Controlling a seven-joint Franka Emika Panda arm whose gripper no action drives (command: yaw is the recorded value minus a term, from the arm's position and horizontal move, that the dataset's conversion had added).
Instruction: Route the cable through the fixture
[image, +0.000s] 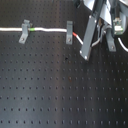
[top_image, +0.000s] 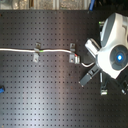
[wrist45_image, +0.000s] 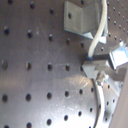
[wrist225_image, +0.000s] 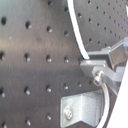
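The white cable (image: 50, 30) runs in from the first exterior view's left across the black perforated board. It passes through two grey fixture clips (image: 24, 32) (image: 69, 33). A green band (image: 32, 30) sits just past the first clip and a red band (image: 75, 35) just past the second. In the second exterior view the cable (top_image: 55, 50) crosses the same clips (top_image: 36, 52) (top_image: 73, 53) and bends toward my gripper (top_image: 93, 66). Both wrist views show my gripper (wrist45_image: 93, 59) (wrist225_image: 95, 75) shut on the cable (wrist45_image: 102, 25) (wrist225_image: 75, 30), close to a metal clip (wrist45_image: 80, 20) (wrist225_image: 82, 110).
Another grey clip-like piece (image: 111, 44) (top_image: 102, 90) stands beyond the gripper, partly hidden by the arm (top_image: 112, 50). A long dark bracket (image: 87, 40) sticks out from the wrist above the board. A small blue object (top_image: 1, 90) lies at the second exterior view's left edge.
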